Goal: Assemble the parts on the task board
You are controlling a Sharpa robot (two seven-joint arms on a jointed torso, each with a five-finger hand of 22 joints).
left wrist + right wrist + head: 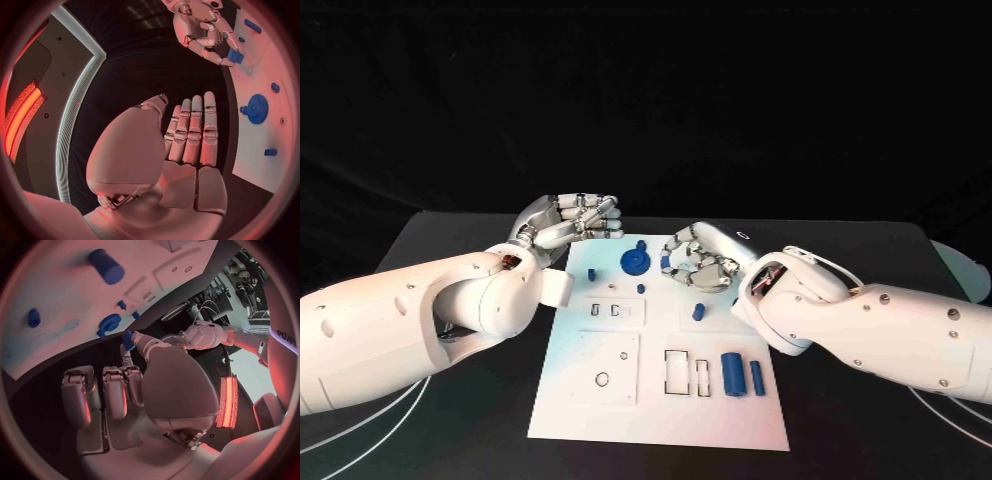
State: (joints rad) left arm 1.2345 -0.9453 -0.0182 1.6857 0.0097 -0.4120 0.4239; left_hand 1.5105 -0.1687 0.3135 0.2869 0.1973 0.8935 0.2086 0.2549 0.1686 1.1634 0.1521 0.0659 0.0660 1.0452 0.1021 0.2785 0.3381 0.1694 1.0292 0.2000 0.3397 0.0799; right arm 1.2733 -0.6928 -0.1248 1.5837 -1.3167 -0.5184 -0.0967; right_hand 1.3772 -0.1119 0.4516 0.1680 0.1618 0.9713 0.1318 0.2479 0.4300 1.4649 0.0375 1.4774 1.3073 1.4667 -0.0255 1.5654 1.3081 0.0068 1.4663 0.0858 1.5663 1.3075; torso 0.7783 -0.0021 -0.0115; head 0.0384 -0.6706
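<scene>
The white task board (661, 410) lies in the middle of the black table. My right hand (701, 258) hovers over the board's far right part and pinches a small blue part (235, 55) between thumb and a finger; the same part (127, 340) sits at the thumb tip. Just left of it a blue gear (635, 261) stands on the board. My left hand (571, 222) is at the board's far left corner, fingers (194, 130) stretched out side by side, holding nothing. A blue cylinder (731, 373) and a thin blue bar (756, 377) lie near right.
A small blue peg (698, 312) stands mid-board, and two tiny blue pieces (590, 273) (640, 288) sit near the gear. Rectangular slots (678, 372) and a round hole (602, 379) are on the near half. White cables (358, 430) run across the table at near left.
</scene>
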